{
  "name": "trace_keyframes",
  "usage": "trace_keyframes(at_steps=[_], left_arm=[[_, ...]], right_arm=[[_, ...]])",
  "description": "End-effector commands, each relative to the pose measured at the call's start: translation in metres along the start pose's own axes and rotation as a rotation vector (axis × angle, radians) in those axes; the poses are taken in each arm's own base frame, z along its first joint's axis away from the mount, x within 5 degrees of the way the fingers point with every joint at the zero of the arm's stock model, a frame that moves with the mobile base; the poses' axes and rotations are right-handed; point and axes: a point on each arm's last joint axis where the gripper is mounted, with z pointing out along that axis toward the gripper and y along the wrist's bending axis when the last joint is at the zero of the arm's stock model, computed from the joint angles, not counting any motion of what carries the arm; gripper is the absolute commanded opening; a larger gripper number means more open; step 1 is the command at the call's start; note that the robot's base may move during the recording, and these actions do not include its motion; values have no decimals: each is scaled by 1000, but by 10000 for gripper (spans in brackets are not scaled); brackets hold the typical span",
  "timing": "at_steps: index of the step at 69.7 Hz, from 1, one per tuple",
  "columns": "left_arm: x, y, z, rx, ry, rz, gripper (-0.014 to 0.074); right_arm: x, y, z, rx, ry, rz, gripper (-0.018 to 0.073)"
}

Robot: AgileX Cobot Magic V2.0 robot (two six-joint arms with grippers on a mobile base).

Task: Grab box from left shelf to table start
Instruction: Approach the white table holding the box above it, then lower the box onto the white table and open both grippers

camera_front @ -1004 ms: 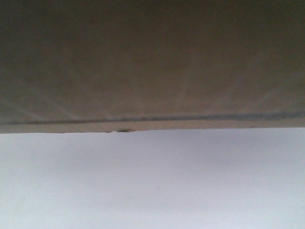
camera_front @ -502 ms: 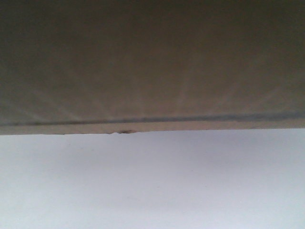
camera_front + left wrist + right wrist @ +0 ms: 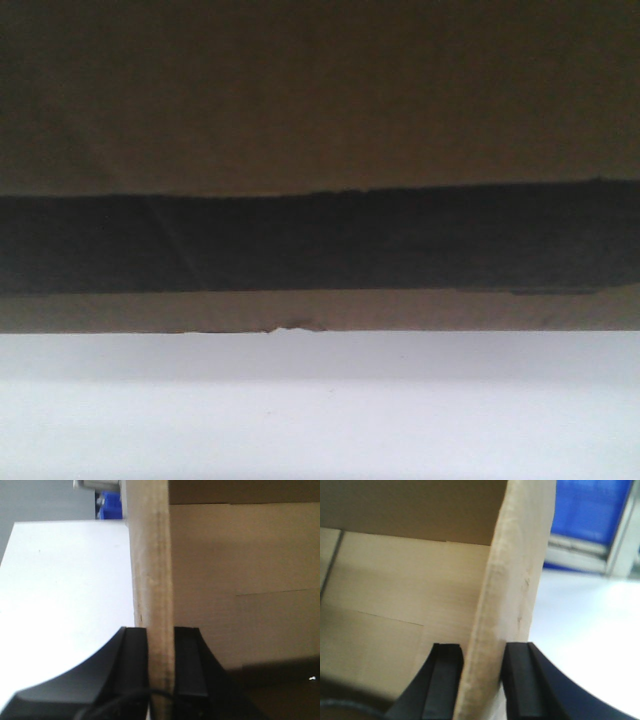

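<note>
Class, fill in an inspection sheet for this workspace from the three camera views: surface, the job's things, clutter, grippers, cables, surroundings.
Surface: the white table is plain, no marks seen.
Job's things: the box is brown cardboard with a black band and spans the front view. Its lower edge has a small nick. Whether it rests on the table cannot be told.
Clutter: nothing seen.
Grippers: the left gripper and the right gripper are each shut on an upright wall of the box, one finger inside and one outside.
Cables: what looks like a thin dark cable at the left gripper's base.
Surroundings: a blue bin above a metal rail, beyond the table.
</note>
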Motion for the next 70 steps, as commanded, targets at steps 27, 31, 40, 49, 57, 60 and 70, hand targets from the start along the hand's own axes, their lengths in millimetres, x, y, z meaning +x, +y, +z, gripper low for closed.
trace_keyframes(at_steps=[27,31,40,49,57,60,70], left_arm=[[-43,2,136,-112,179,-63,-99],[-42,7,148,-123,197,-97,-99],[-37,17,175,-143,277,-168,-99],[-30,25,200,-168,349,-178,-99],[-24,28,215,-176,409,-176,-99],[-21,28,222,-166,432,-161,-99],[-16,25,236,-112,479,-146,-97]], right_arm=[[-24,-39,143,34,350,83,60],[-20,-43,156,36,391,93,60],[-12,-50,180,34,461,90,60],[-5,-54,195,31,513,89,60],[-3,-55,199,31,525,92,60],[-4,-55,199,32,523,92,60],[-3,-55,199,25,526,66,69]])
